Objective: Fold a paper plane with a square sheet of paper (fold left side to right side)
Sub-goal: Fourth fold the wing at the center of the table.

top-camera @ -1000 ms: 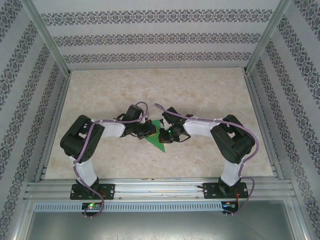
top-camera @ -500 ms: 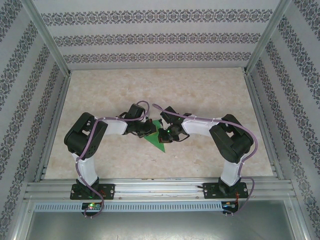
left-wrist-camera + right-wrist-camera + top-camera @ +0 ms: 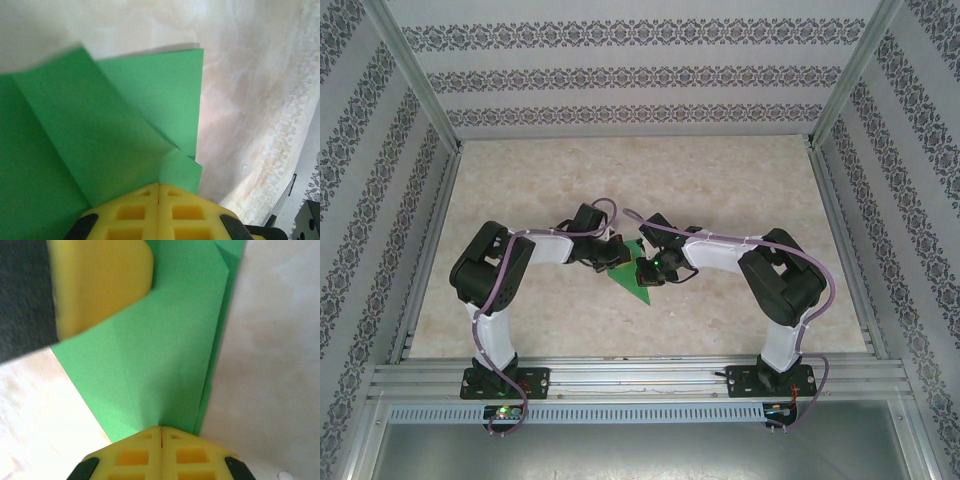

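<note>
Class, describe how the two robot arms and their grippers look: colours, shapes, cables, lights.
The left arm and right arm each have white link shells, bulky black joints and a black base plate, with a purple cable looping alongside. A green light glows near the right wrist. The left gripper and right gripper have yellow fingers moulded with square pockets.

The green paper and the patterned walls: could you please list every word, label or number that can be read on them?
None can be read. The green paper is plain, and the patterned walls bear only bands of ornament, no lettering.
</note>
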You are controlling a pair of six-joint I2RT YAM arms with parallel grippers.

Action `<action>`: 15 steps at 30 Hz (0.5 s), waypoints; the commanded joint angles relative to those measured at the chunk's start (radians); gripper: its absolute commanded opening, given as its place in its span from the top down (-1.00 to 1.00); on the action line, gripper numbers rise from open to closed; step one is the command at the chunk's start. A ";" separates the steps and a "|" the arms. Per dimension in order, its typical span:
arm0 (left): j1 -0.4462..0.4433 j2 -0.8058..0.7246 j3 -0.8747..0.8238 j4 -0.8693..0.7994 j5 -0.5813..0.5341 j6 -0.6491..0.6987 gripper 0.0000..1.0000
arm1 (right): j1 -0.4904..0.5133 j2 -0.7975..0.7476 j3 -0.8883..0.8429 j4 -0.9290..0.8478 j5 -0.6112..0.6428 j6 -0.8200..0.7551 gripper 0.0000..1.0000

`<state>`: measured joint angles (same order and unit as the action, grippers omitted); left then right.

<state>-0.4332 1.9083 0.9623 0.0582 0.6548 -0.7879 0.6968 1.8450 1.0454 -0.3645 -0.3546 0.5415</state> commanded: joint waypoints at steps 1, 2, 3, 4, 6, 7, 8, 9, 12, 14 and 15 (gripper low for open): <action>0.068 0.039 0.042 -0.073 -0.103 0.073 1.00 | 0.009 0.098 -0.065 -0.177 0.123 -0.028 1.00; 0.076 0.044 0.051 -0.081 -0.104 0.081 1.00 | 0.010 0.099 -0.065 -0.178 0.122 -0.029 1.00; 0.085 0.049 0.062 -0.090 -0.102 0.090 1.00 | 0.009 0.100 -0.065 -0.179 0.120 -0.029 1.00; 0.096 0.055 0.072 -0.097 -0.104 0.098 1.00 | 0.009 0.102 -0.066 -0.180 0.120 -0.029 1.00; 0.113 0.067 0.095 -0.120 -0.110 0.117 1.00 | 0.009 0.103 -0.065 -0.181 0.117 -0.029 1.00; 0.122 0.072 0.104 -0.126 -0.114 0.126 1.00 | 0.009 0.104 -0.065 -0.182 0.117 -0.030 1.00; 0.130 0.076 0.111 -0.130 -0.117 0.132 1.00 | 0.008 0.104 -0.066 -0.183 0.117 -0.030 1.00; 0.140 0.082 0.118 -0.132 -0.118 0.138 1.00 | 0.009 0.102 -0.067 -0.182 0.116 -0.028 1.00; 0.163 0.100 0.140 -0.138 -0.121 0.152 1.00 | 0.009 0.101 -0.067 -0.183 0.115 -0.028 1.00; 0.177 0.113 0.152 -0.142 -0.128 0.159 1.00 | 0.009 0.102 -0.068 -0.183 0.114 -0.028 1.00; 0.184 0.119 0.159 -0.144 -0.126 0.163 1.00 | 0.010 0.101 -0.068 -0.183 0.114 -0.029 1.00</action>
<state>-0.3107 1.9812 1.0973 -0.0559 0.6670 -0.6773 0.6968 1.8469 1.0473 -0.3672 -0.3561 0.5297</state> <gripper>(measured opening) 0.056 0.057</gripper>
